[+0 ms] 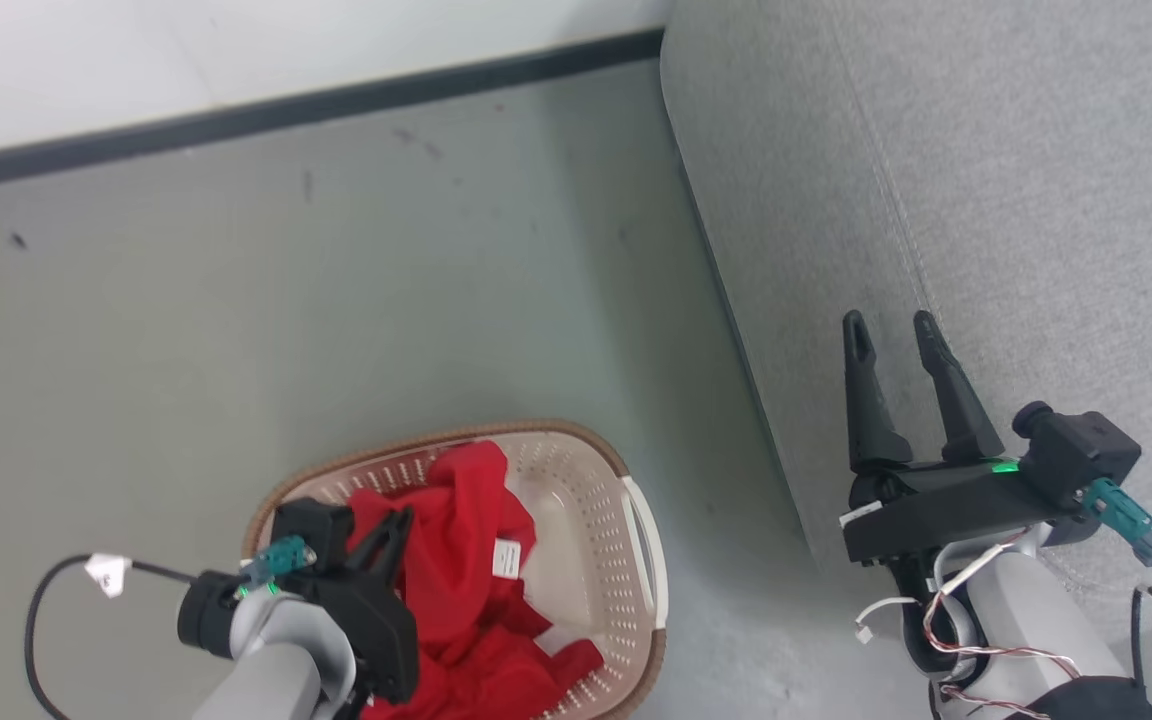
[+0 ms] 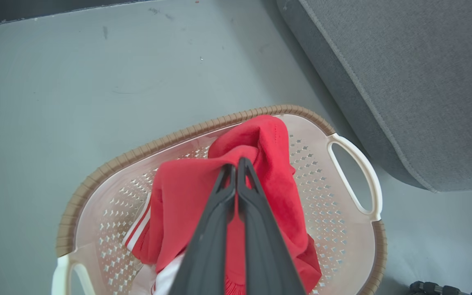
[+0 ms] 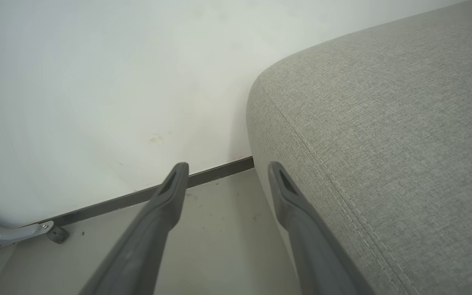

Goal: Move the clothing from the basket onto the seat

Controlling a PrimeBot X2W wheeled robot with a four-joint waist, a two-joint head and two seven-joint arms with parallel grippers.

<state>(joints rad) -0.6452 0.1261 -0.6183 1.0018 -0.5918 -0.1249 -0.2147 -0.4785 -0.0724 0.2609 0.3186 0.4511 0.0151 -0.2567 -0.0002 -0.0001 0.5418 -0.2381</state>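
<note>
The cream basket (image 1: 641, 520) with a brown rim stands on the floor at the lower left, and bright red clothing (image 1: 466, 560) with a white label is heaped in it. My left gripper (image 1: 398, 522) is over the basket. In the left wrist view my left gripper (image 2: 236, 164) is shut, its tips pinching a raised fold of the clothing (image 2: 268, 139) above the basket (image 2: 137, 151). The grey seat (image 1: 986, 200) fills the right side. My right gripper (image 1: 889, 322) hovers open over the seat's left edge, holding nothing. The right wrist view shows my right gripper (image 3: 228, 166) and the seat (image 3: 383, 143).
Grey-green floor (image 1: 336, 300) runs from the basket to a white wall with a dark skirting board (image 1: 336, 100). A metal furniture leg (image 3: 10, 233) stands by the wall. A black cable (image 1: 36, 620) loops off my left wrist.
</note>
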